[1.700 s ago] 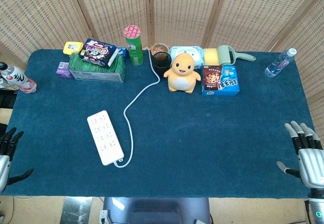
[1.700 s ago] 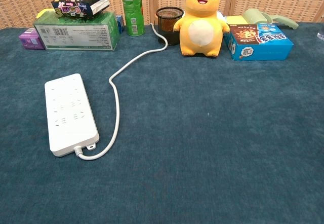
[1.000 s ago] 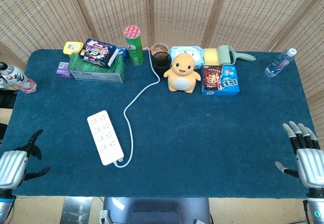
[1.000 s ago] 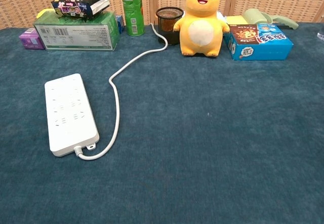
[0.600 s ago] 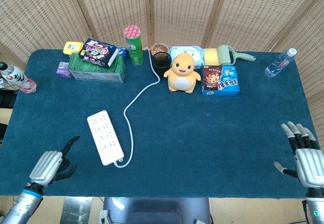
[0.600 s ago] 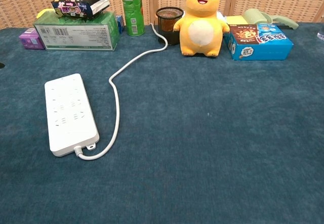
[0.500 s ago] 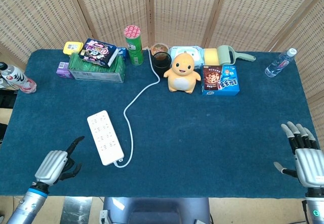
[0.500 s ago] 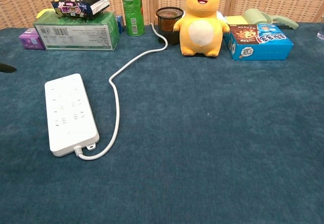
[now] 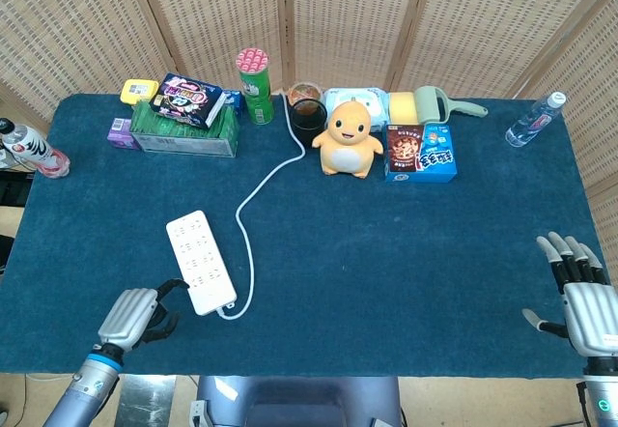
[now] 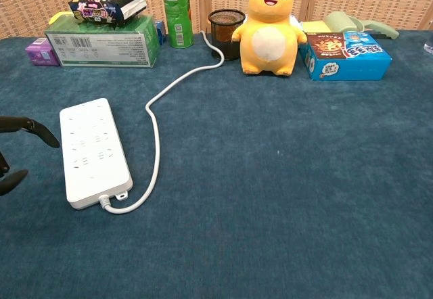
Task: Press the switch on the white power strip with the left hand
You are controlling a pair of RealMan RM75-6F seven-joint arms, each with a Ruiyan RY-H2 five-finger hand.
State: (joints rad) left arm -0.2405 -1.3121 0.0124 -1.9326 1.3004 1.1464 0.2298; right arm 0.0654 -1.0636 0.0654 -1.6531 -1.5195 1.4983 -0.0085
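From the head view, we see our left hand point(image 9: 135, 317) low over the tabletop point(image 9: 386, 253), just beside the near end of the white power strip point(image 9: 200, 261); its dark fingers point(image 9: 170, 286) curl loosely, holding nothing and not touching the strip. Our right hand point(image 9: 587, 306) rests at the right edge, fingers spread and empty. At the chest view's left edge, only dark fingertips point(image 10: 37, 128) show, just beside the strip's long side, apart from it.

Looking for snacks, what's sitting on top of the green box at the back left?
A dark purple snack packet lies on top of the green box, tilted. The part of the box's top under the packet is hidden.
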